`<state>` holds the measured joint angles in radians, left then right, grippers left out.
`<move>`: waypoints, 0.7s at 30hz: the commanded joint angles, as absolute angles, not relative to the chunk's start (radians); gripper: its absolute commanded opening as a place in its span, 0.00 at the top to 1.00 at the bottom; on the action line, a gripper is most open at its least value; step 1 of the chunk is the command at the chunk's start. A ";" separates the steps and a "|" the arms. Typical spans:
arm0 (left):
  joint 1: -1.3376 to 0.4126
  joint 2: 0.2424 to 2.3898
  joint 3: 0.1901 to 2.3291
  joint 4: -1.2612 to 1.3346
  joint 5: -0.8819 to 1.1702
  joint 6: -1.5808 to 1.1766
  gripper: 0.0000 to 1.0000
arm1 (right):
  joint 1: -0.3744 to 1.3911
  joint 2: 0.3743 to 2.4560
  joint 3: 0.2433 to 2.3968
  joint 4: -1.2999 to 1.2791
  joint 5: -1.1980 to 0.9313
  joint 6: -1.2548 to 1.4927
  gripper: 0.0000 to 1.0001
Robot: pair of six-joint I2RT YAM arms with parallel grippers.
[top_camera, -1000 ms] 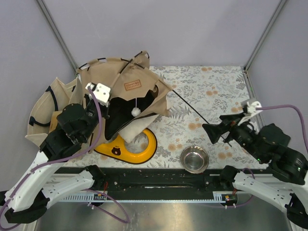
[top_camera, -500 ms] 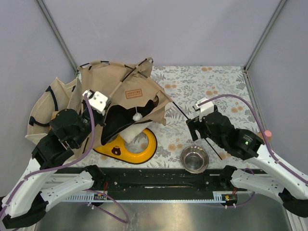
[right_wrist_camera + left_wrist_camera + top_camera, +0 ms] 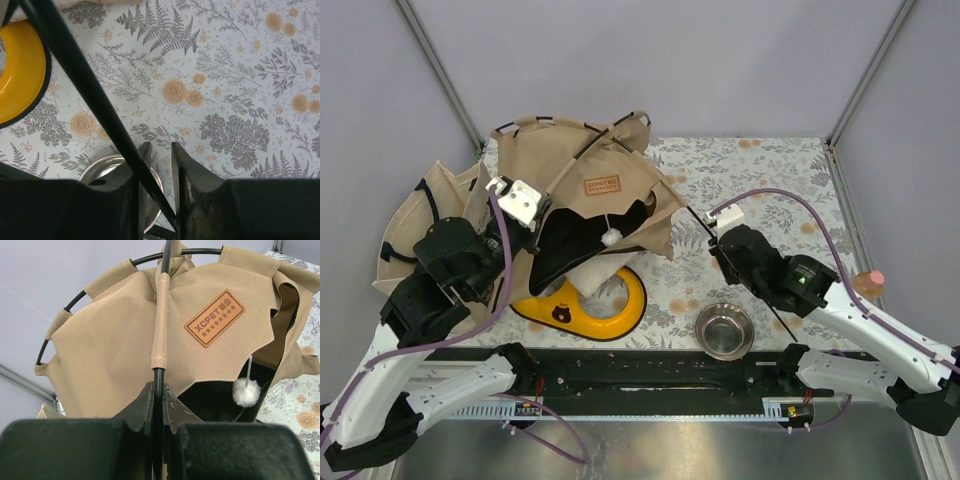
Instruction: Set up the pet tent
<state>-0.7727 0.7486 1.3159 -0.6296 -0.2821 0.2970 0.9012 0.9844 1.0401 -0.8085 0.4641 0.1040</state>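
The tan pet tent (image 3: 590,190) lies half collapsed at the back left, its brown label (image 3: 601,185) up and its white pompom (image 3: 611,237) hanging over the dark opening. In the left wrist view the label (image 3: 215,317) and pompom (image 3: 246,392) sit above my left gripper (image 3: 158,387), which is shut on a thin black pole entering a canvas sleeve. My left gripper (image 3: 540,213) is at the tent's left side. A long free pole (image 3: 695,212) runs from the tent toward the front right. My right gripper (image 3: 728,262) has closed narrowly around this pole (image 3: 85,85), which crosses between its jaws (image 3: 159,150).
A steel bowl (image 3: 724,330) sits near the front edge, right under the right gripper, with its rim (image 3: 100,170) showing. A yellow ring bed (image 3: 625,312) with a white cushion (image 3: 600,285) lies under the tent's front. A cream tote bag (image 3: 415,215) is far left. A small bottle (image 3: 868,282) stands right.
My right arm moved down and slightly left at the free pole and its wide-open jaws closed around it. My left gripper pushed the tent slightly right, still gripping its pole.
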 commanded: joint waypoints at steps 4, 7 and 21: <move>-0.769 0.767 1.358 -0.479 -0.245 0.304 1.00 | 0.903 0.937 1.126 -0.808 0.486 0.095 0.97; -0.769 0.759 1.333 -0.378 -0.265 0.296 0.99 | 0.903 0.896 1.141 -0.811 0.485 0.097 1.00; -0.717 0.908 1.247 -0.111 -0.383 0.333 0.19 | 0.903 0.859 1.092 -0.628 0.333 0.351 1.00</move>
